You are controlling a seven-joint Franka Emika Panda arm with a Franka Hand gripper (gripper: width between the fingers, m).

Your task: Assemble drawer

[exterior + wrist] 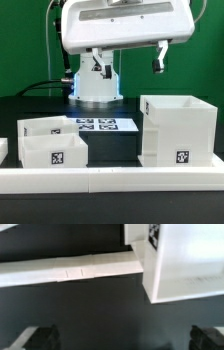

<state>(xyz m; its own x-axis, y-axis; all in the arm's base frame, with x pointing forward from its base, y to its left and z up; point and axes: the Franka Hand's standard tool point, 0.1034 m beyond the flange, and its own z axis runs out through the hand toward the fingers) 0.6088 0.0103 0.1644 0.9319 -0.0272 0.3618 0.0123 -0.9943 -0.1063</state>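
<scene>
The white cube-like housing (178, 128) stands upright at the exterior view's right, against the low border wall, with a tag on its front lower corner. Two open-topped white trays sit at the exterior view's left, one (45, 128) behind the other (52, 150), which shows a tag on its front. My gripper (131, 66) hangs high above the table's middle, open and empty. In the wrist view the gripper (122, 338) has its fingertips (40, 336) far apart over dark table, with the housing (185, 263) well beyond them.
The long low white border wall (110, 180) runs along the table's front and also shows in the wrist view (70, 272). The marker board (105, 125) lies flat between the trays and the housing. The robot base (97, 88) stands at the back.
</scene>
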